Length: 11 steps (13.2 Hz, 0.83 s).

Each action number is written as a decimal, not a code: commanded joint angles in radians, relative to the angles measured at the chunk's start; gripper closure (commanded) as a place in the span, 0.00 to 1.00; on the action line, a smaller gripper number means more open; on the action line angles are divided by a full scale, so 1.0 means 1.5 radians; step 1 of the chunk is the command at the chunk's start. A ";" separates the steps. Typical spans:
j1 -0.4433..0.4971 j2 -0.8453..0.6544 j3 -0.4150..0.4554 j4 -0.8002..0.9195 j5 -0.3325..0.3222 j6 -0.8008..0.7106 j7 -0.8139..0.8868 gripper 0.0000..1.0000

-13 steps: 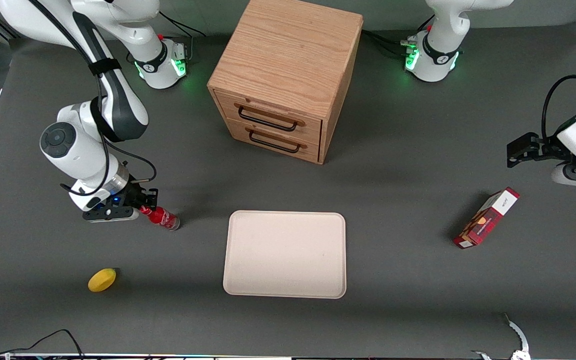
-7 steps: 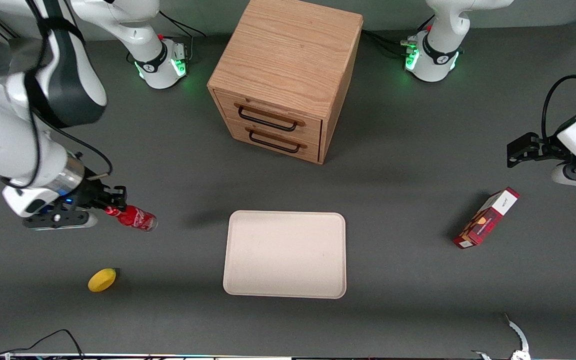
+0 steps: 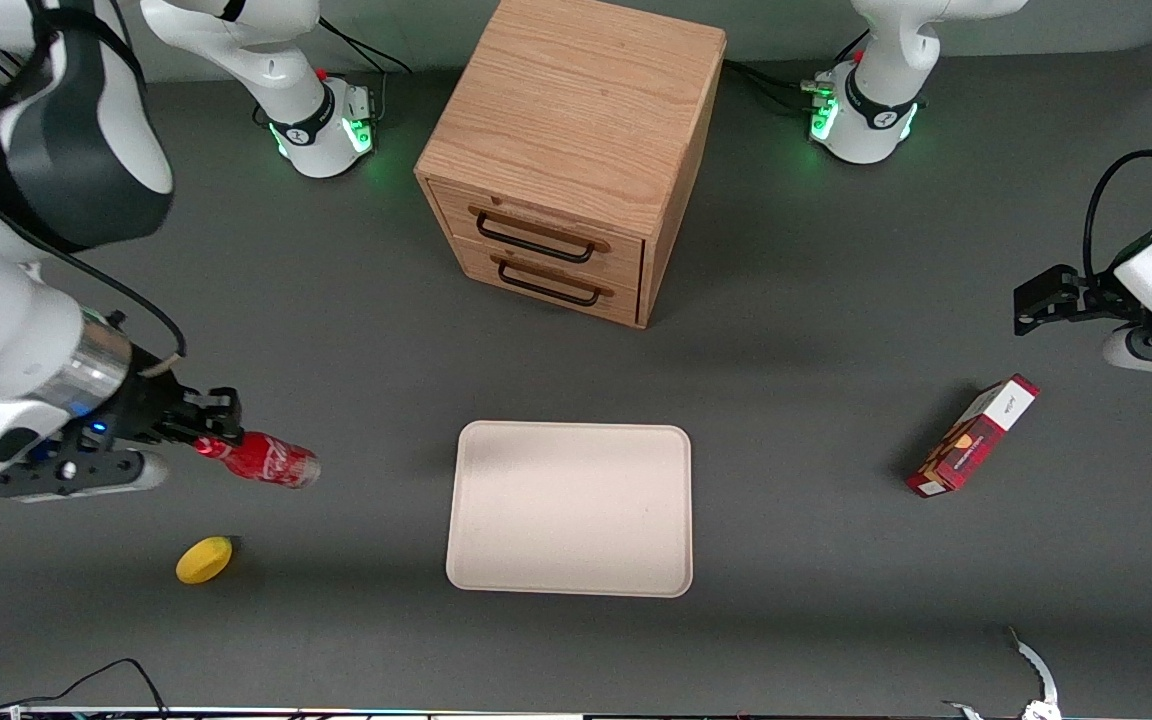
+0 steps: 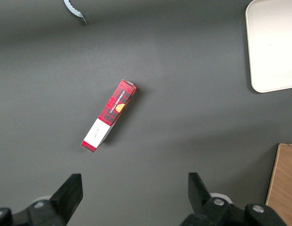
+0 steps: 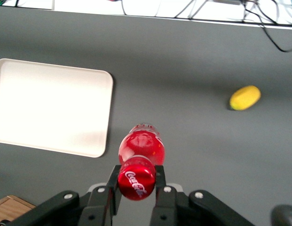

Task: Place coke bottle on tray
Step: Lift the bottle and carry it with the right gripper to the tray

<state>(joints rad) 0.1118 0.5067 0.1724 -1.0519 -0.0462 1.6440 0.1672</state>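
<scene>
The coke bottle (image 3: 264, 462) is small and red with a red cap and white script. My right gripper (image 3: 206, 438) is shut on its cap end and holds it raised off the table, its clear base pointing down. In the right wrist view the cap (image 5: 136, 181) sits between the two fingers (image 5: 114, 183) and the bottle (image 5: 141, 147) hangs over the bare table. The tray (image 3: 570, 508) is beige, flat and rectangular, and lies toward the parked arm's end from the bottle; it also shows in the right wrist view (image 5: 51, 106).
A yellow lemon (image 3: 204, 559) lies on the table nearer to the front camera than the bottle. A wooden drawer cabinet (image 3: 566, 150) stands farther from the front camera than the tray. A red-and-white carton (image 3: 974, 436) lies toward the parked arm's end.
My right gripper has lifted the bottle off the table and carried it up and nearer to the front camera. The bottle now hangs about upright in the air.
</scene>
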 commanded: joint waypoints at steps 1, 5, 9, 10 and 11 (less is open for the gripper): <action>0.053 0.077 -0.010 0.086 -0.003 0.039 0.016 1.00; 0.098 0.166 -0.011 0.085 -0.006 0.145 0.046 1.00; 0.118 0.217 -0.021 0.084 -0.006 0.214 0.050 1.00; 0.119 0.226 -0.021 0.084 -0.007 0.223 0.050 1.00; 0.120 0.235 -0.022 0.084 -0.007 0.233 0.051 1.00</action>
<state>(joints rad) 0.2733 0.8244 0.1545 -0.9822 -0.0466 1.9801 0.2167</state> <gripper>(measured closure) 0.692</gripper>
